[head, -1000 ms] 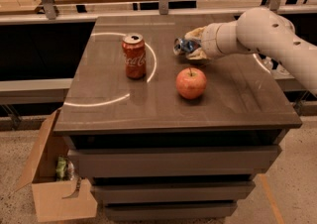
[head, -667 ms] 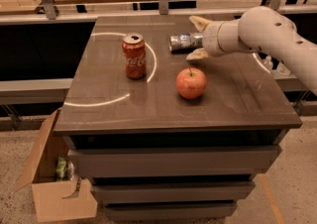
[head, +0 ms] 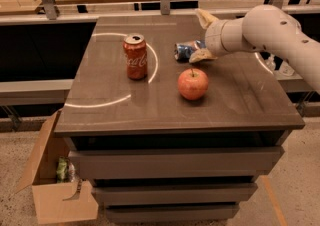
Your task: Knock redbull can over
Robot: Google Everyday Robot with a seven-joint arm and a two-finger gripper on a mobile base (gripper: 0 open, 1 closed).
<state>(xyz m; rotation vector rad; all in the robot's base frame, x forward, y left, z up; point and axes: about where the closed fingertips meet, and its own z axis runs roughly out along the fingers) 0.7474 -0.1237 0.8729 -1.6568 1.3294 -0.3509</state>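
Camera view: seen from the front edge of the tabletop (head: 235, 105), with the white arm (head: 272, 30) reaching in over the right edge.
Change: a second ago the redbull can (head: 186, 51) was bunched up against the fingers and seemingly part-way tipped. It now lies flat on its side, stretched out to the left of them.
Redbull can: near the back edge, right of the middle, with its length running left to right.
Hand (head: 196, 36): at the can's right end, released, with the fingers spread wide and nothing grasped. The lower finger (head: 202, 56) seems to touch the can, and the upper finger (head: 205, 18) is raised clear of it.
Coca-Cola can (head: 135, 57): upright to the left of the fallen can, apart from it and unmoved.
Apple (head: 193, 83): just in front of the fallen can, toward the front edge, and unmoved.
Meaning for the task: I'd judge the knock-over done, since the can is down.
Risk: the can rests on its round side, so a brush from the lower finger could roll it toward the apple.
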